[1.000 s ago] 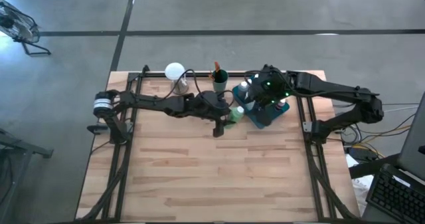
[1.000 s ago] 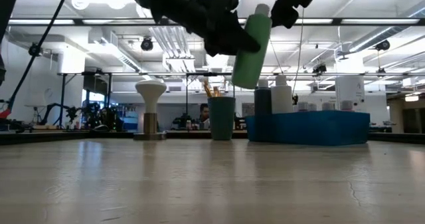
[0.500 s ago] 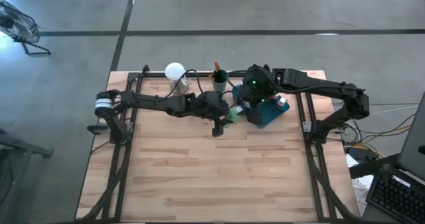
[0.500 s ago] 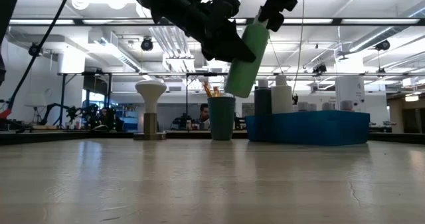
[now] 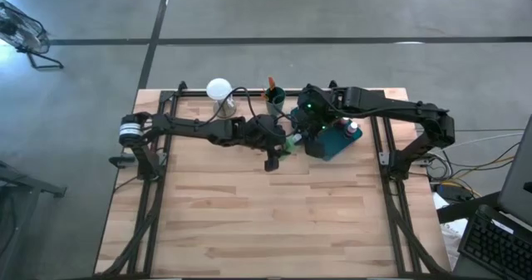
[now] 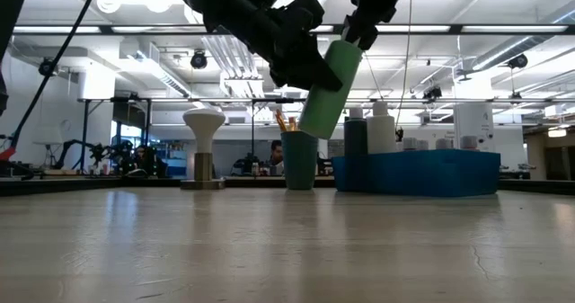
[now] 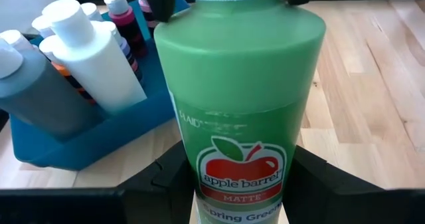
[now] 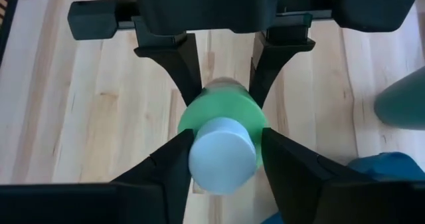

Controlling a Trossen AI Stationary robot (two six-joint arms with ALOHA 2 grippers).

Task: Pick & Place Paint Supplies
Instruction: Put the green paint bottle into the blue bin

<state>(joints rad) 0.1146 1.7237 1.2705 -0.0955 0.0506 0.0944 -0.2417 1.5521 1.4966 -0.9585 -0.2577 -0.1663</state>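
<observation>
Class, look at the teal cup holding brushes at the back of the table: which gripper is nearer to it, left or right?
Right. The right gripper sits just beside the teal cup, by the green bottle's cap; the left gripper holds that bottle slightly farther forward.

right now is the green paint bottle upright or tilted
Tilted: in the low view the green paint bottle leans off the table, held by the left gripper, white cap toward the right gripper.

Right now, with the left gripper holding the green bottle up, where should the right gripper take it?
At the white cap end and the shoulder just below it. The left gripper clamps the label part of the green bottle, which tilts in the air, so the cap end is free. The right gripper already straddles it; close along that line.
</observation>
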